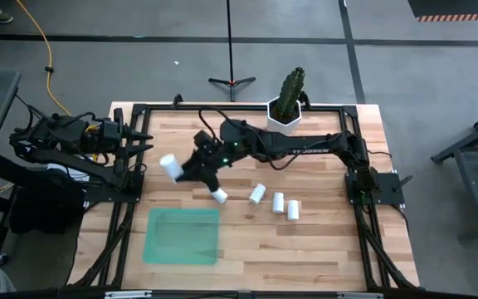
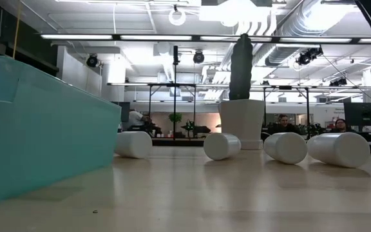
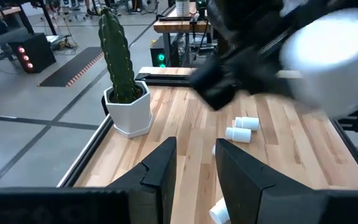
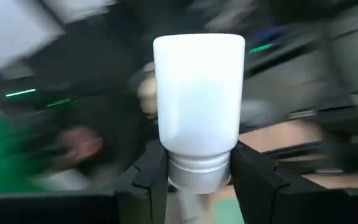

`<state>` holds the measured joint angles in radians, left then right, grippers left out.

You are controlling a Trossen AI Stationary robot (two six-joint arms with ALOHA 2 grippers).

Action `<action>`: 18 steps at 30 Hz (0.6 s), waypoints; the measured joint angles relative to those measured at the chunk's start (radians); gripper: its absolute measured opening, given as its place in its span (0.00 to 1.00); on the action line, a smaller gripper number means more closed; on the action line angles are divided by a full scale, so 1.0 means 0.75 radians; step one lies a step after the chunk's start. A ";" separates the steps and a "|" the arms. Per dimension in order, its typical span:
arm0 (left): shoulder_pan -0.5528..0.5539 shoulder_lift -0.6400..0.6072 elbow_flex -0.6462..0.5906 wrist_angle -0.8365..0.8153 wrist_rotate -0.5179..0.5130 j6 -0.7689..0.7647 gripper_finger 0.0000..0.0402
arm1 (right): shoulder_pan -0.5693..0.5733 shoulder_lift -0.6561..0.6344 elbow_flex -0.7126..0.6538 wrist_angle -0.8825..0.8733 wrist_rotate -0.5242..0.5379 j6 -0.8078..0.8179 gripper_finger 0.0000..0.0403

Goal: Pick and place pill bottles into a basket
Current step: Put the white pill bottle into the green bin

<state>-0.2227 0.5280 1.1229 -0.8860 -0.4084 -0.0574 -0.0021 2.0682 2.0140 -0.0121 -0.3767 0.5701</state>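
Note:
My right gripper [image 1: 181,169] reaches across the table from the right and is shut on a white pill bottle [image 1: 169,165], above the wood beyond the green tray's [image 1: 182,237] far edge. The bottle stands in the middle of the right wrist view [image 4: 197,93]. Several more white bottles lie on their sides on the table [image 1: 219,195] [image 1: 257,194] [image 1: 285,205], right of the tray; they also show in the low view [image 2: 221,145]. My left gripper [image 1: 143,145] waits at the table's left edge, open and empty [image 3: 194,177]. My right gripper pinches the bottle's narrow ribbed neck end [image 4: 196,171] between its two fingers [image 4: 153,177]. The fingers come roughly level from the table's right side. The wide body sticks out past the fingertips toward the table's left. The bottle is lifted clear of the table.
A cactus in a white hexagonal pot [image 1: 287,112] stands at the far edge, behind my right arm. The dark frame rails [image 1: 131,199] run along the table's sides. Bare wood lies between the tray and the lying bottles.

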 joint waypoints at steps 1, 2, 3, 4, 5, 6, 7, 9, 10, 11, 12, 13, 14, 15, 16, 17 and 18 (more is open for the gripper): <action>0.000 0.000 0.000 -0.001 0.000 0.000 0.37 | 0.000 0.000 -0.001 -0.021 0.096 -0.035 0.33; 0.000 0.000 0.000 -0.001 0.000 0.000 0.37 | 0.001 0.000 -0.001 -0.038 0.179 -0.069 0.33; 0.000 0.000 0.000 -0.002 0.000 0.000 0.37 | 0.004 0.000 -0.001 -0.061 0.263 -0.103 0.33; 0.000 0.000 0.000 -0.006 0.000 0.000 0.37 | 0.006 -0.001 0.000 -0.093 0.333 -0.135 0.33; 0.000 0.000 0.000 -0.010 0.000 -0.001 0.37 | 0.010 -0.002 0.000 -0.138 0.394 -0.164 0.33; 0.000 0.000 0.000 -0.011 0.000 -0.001 0.37 | 0.012 -0.002 0.000 -0.190 0.442 -0.197 0.33; 0.000 0.000 0.000 -0.011 0.000 -0.001 0.37 | 0.014 -0.002 0.000 -0.240 0.479 -0.238 0.33; 0.000 0.000 0.000 -0.011 0.000 -0.001 0.37 | 0.021 -0.002 -0.001 -0.338 0.545 -0.325 0.33; 0.000 0.000 0.000 -0.011 0.000 -0.001 0.37 | 0.022 -0.002 -0.001 -0.379 0.568 -0.364 0.33; 0.000 0.000 0.000 -0.011 0.000 -0.001 0.37 | 0.022 -0.002 -0.001 -0.421 0.577 -0.400 0.33; 0.000 0.000 0.000 -0.011 0.000 -0.001 0.37 | 0.022 -0.002 -0.001 -0.463 0.580 -0.434 0.33; 0.000 0.000 0.000 -0.011 0.000 -0.001 0.37 | 0.022 -0.002 -0.001 -0.507 0.584 -0.465 0.33; 0.000 0.000 0.000 -0.011 0.000 -0.001 0.37 | 0.022 -0.002 -0.001 -0.545 0.593 -0.495 0.33; 0.000 0.000 0.000 -0.011 0.000 -0.001 0.37 | 0.024 -0.002 -0.001 -0.575 0.607 -0.525 0.33; 0.000 0.000 0.000 -0.011 -0.001 -0.001 0.37 | 0.024 -0.002 -0.001 -0.601 0.622 -0.558 0.33; 0.000 0.000 0.000 -0.011 0.000 0.000 0.37 | 0.025 -0.002 -0.001 -0.626 0.640 -0.596 0.33; 0.000 0.000 0.000 -0.011 -0.001 -0.001 0.37 | 0.027 -0.002 -0.001 -0.651 0.654 -0.637 0.33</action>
<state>-0.2228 0.5282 1.1229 -0.8939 -0.4088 -0.0578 0.0178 2.0670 2.0136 -0.5005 0.1142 0.0923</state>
